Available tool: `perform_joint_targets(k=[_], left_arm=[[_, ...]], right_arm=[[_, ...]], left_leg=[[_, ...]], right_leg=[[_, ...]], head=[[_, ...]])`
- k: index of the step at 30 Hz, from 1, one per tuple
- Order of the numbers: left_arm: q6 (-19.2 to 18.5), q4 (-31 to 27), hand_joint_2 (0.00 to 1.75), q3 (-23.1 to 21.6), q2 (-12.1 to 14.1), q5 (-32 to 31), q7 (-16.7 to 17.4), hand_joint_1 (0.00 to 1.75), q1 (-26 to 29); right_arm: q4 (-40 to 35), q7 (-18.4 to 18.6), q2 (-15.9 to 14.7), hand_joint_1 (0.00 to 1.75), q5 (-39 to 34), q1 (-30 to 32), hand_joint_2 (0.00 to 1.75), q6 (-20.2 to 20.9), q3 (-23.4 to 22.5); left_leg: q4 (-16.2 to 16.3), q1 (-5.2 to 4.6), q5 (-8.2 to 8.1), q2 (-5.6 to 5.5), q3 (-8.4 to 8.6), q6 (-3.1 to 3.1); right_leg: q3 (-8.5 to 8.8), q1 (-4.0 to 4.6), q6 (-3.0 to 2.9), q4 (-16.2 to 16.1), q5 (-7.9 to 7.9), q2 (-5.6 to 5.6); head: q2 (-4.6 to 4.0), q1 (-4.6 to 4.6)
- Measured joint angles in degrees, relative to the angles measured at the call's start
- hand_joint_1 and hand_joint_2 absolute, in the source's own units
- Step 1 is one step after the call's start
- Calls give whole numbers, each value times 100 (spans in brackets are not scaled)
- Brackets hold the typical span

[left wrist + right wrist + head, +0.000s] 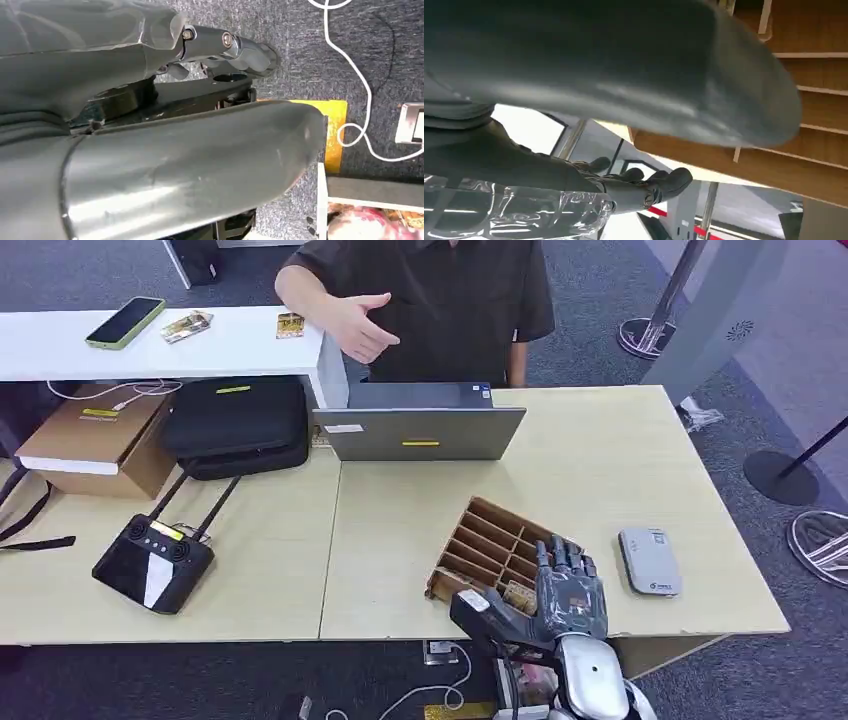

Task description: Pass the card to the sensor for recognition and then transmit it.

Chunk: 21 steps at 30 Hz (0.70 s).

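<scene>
You have a light wooden table (600, 470) spanning most of the head view, with a person (430, 300) in a dark shirt standing at its far side, one hand held out open above a white shelf (150, 345). On that shelf lie a phone with a green case (125, 322) and two small packets. Below the shelf sit a black laptop bag (238, 425) and a cardboard box (95, 440). A grey laptop (420, 425) stands mid-table with its back to you. To your left rests a black remote controller (152, 562) with two antennas.

Near the front edge you see a brown wooden slotted card rack (490, 555), lying at an angle. Your right hand (565, 590) is over the rack's near right corner, fingers pointing up and spread, thumb out to the side; nothing shows between the fingers, so it looks open. A card with a pale patterned face (517, 596) sits in the rack's near slot just beside that hand. The grey card sensor (650, 560) lies flat on the table to the right of the rack, apart from it.

Your left hand (150, 150) hangs over grey carpet; whether its fingers (240, 47) hold anything you cannot tell.
</scene>
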Motion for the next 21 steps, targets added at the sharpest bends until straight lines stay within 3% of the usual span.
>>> perform_joint_targets(k=[21], left_arm=[[48, -28, 0, -188, -15, 208, -35, 0, 17]], right_arm=[[-37, -57, -4, 0, 162, -102, 0, 35, 61]], left_leg=[[0, 0, 0, 0, -1, 0]], right_leg=[[1, 0, 0, 0, 0, 0]], head=[[0, 0]])
